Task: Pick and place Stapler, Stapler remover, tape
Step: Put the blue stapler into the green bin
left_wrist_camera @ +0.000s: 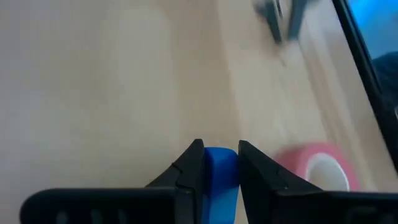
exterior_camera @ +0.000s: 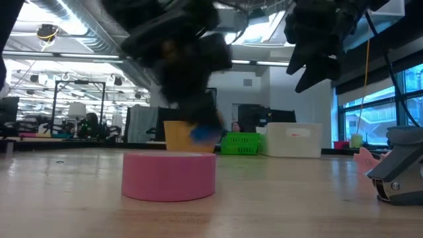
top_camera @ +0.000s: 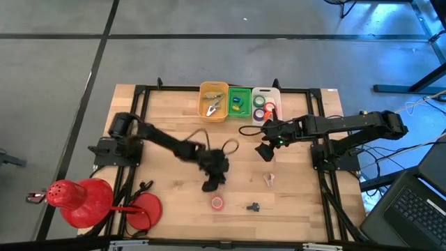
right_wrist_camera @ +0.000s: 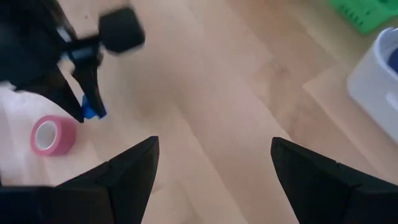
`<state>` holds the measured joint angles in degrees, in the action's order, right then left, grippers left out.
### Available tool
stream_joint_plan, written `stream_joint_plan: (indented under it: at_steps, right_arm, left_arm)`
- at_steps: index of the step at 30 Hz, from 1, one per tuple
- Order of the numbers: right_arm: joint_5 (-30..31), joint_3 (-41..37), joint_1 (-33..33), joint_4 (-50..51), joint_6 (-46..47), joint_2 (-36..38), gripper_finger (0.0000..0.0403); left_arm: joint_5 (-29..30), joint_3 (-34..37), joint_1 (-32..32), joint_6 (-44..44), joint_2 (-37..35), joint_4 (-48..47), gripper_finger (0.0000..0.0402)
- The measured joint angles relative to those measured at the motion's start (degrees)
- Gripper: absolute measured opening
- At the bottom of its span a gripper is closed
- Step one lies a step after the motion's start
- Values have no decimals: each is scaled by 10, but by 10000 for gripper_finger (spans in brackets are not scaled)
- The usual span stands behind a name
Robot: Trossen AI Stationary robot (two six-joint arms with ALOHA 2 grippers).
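My left gripper [top_camera: 211,183] reaches to the table's middle and is shut on a small blue thing [left_wrist_camera: 219,177], likely the stapler. It shows blurred in the low view [exterior_camera: 205,132]. A pink tape roll [top_camera: 218,203] lies flat on the table just nearer than the gripper. A dark stapler remover [top_camera: 253,206] lies to the right of the roll, with a pale pink small thing [top_camera: 269,179] beyond it. My right gripper [top_camera: 266,152] hangs open above the table, right of centre, holding nothing [right_wrist_camera: 213,142]. My left gripper pinches the blue thing between its two fingers, which lie on its two opposite sides [left_wrist_camera: 208,168]. The fingers slant down from the table's left side. In the low view the blue thing hangs a little clear of the table, behind the pink roll [exterior_camera: 170,175].
Three bins stand in a row at the far edge: yellow [top_camera: 214,111], green [top_camera: 248,92] and white [top_camera: 266,92], the white one holding tape rolls. Large red round things [top_camera: 83,199] stand at the near left corner. Bare wood lies between the arms and the bins.
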<state>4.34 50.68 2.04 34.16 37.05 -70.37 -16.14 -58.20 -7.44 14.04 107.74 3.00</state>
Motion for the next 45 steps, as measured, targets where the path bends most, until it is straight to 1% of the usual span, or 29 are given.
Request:
stream_joint_plan:
  at_steps: [3,7,10,12,16,19,21,23,26,32,33,35,40,45]
  right_arm:
    - [25,0,0,-1,0,0,312]
    - [56,0,0,-3,0,0,312]
    - [72,0,0,-3,5,2,312]
    - [89,0,0,-1,15,9,312]
    - [165,0,1,2,26,47,312]
    - [238,0,0,19,33,91,312]
    - [277,0,-1,32,35,120,312]
    - [301,0,-11,56,43,146,312]
    - [307,0,-29,90,50,175,312]
    - [307,0,-56,141,56,198,312]
    - [307,0,-60,146,56,200,312]
    - [307,0,-65,153,58,201,312]
    - [306,0,-73,151,54,202,312]
    - [306,0,-79,149,49,202,312]
  left_arm:
    - [8,-61,51,-93,-28,-102,62]
    - [10,-144,138,-186,-33,-170,62]
    - [10,-201,213,-219,-34,-185,62]
    - [4,-225,260,-236,-31,-182,62]
    - [-40,-260,347,-234,-10,-175,62]
    - [-64,-277,391,-229,17,-176,62]
    - [-86,-283,407,-228,38,-182,62]
    - [-102,-295,414,-224,64,-179,62]
    - [-120,-303,418,-222,96,-179,62]
    - [-122,-337,416,-214,157,-170,62]
    - [-120,-342,416,-214,163,-173,62]
    - [-90,-347,416,-220,166,-188,62]
    - [-89,-349,424,-210,164,-190,62]
    - [-49,-349,425,-210,164,-221,62]
